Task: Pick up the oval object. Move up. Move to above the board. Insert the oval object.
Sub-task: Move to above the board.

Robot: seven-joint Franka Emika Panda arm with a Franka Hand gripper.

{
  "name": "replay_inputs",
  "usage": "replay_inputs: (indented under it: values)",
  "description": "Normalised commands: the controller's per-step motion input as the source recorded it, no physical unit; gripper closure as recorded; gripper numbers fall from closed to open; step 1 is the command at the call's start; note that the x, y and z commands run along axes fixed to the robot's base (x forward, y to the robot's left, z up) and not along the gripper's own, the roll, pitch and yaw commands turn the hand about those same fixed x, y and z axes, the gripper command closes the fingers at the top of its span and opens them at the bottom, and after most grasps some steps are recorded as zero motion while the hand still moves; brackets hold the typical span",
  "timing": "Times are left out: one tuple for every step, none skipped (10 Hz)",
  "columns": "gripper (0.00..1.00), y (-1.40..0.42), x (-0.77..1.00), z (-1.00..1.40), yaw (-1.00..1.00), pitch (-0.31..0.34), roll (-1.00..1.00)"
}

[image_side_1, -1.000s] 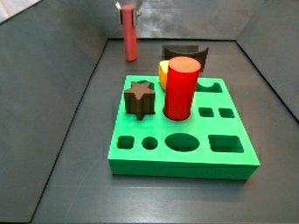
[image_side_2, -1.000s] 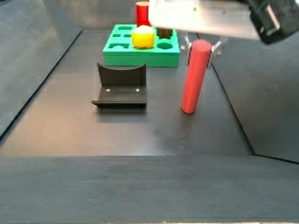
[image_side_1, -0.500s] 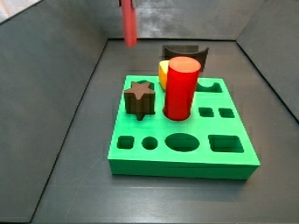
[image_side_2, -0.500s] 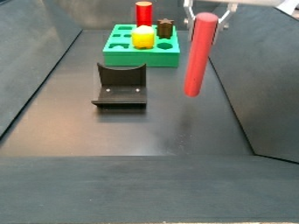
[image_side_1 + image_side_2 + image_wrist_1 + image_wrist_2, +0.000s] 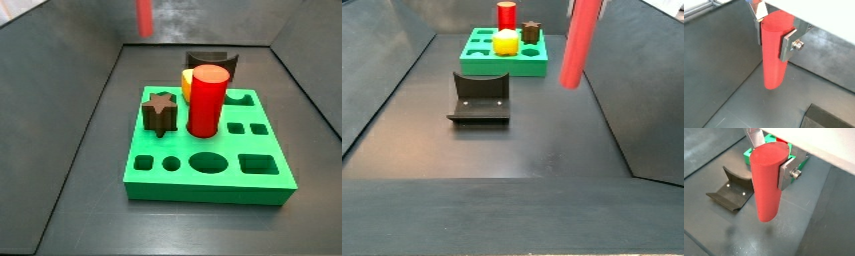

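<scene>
My gripper [image 5: 774, 37] is shut on the oval object [image 5: 774, 55], a smooth coral-red post that hangs upright from the fingers, well above the dark floor. Both wrist views show the silver finger plates clamped on its upper part [image 5: 767, 183]. In the side views only the post shows, high at the picture's upper edge [image 5: 146, 18] [image 5: 580, 45]; the gripper itself is cut off. The board [image 5: 201, 165] is a bright green block with shaped holes, lying on the floor some way off from the post [image 5: 482, 65]. A part of the green board shows behind the post [image 5: 804, 162].
On the board stand a thick red cylinder [image 5: 205, 100], a yellow block [image 5: 187, 80] and a dark star-shaped piece [image 5: 162, 112]. The fixture [image 5: 480, 95] stands on the floor between the board and the post's side. Grey walls enclose the floor.
The gripper has risen with the oval object: a second ago the post stood on the floor, now it hangs high above it.
</scene>
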Motion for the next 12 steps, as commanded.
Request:
replay_inputs:
  values:
    - [1.00, -0.07, -0.11, 1.00, 0.02, -0.012, -0.11]
    - [1.00, -0.06, -0.10, 1.00, 0.00, 0.001, -0.11]
    - [1.00, -0.05, -0.08, 1.00, -0.01, 0.016, -0.12]
    - [1.00, -0.04, -0.06, 0.98, -0.02, 0.037, -0.12]
    - [1.00, -0.03, -0.03, 0.82, -0.02, 0.043, -0.13]
    - [1.00, -0.02, -0.02, 0.66, -0.02, 0.047, -0.13]
    - [1.00, -0.01, -0.01, 0.50, -0.03, 0.047, -0.13]
    - [1.00, 0.00, -0.01, 0.35, -0.03, 0.042, -0.14]
    - [1.00, -1.00, 0.27, 0.07, 0.71, 0.425, -0.05]
    - [1.00, -1.00, 0.27, 0.04, 0.71, 0.416, -0.05]
    - [1.00, -1.00, 0.29, 0.05, 0.46, 0.348, 0.07]
    - [1.00, -1.00, 0.30, 0.05, 0.32, 0.300, 0.04]
